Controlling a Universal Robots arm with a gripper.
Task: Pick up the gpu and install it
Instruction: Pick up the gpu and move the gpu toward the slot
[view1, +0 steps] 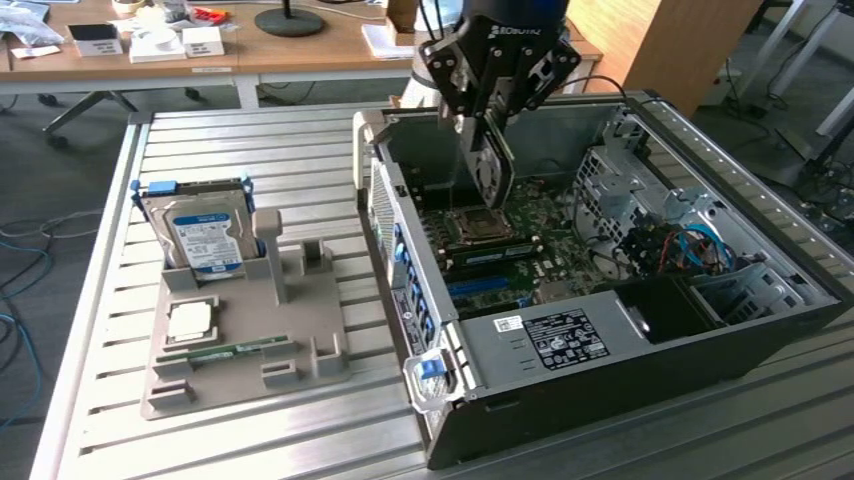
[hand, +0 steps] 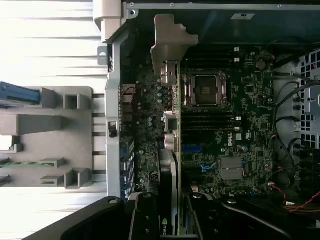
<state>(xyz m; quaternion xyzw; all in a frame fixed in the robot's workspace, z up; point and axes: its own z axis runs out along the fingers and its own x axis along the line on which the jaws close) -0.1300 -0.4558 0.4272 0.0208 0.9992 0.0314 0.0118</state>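
Observation:
The gpu (view1: 491, 168), a thin green card with a black fan face, hangs on edge above the motherboard (view1: 541, 245) inside the open computer case (view1: 627, 365). My gripper (view1: 483, 125) is shut on its upper edge. In the wrist view the gpu (hand: 171, 165) appears edge-on between my gripper (hand: 172, 222) fingers. Its silver end bracket (hand: 170, 40) points toward the case's rear wall, and the card runs beside the CPU socket (hand: 206, 90). Whether the card touches the motherboard I cannot tell.
A grey parts holder (view1: 254, 340) on the slatted metal table (view1: 240, 140) carries a silver hard drive (view1: 203, 235), a CPU chip (view1: 191, 320) and a memory stick (view1: 220, 352). Drive cages and cables (view1: 681, 245) fill the case's right side. A wooden desk (view1: 267, 50) stands behind.

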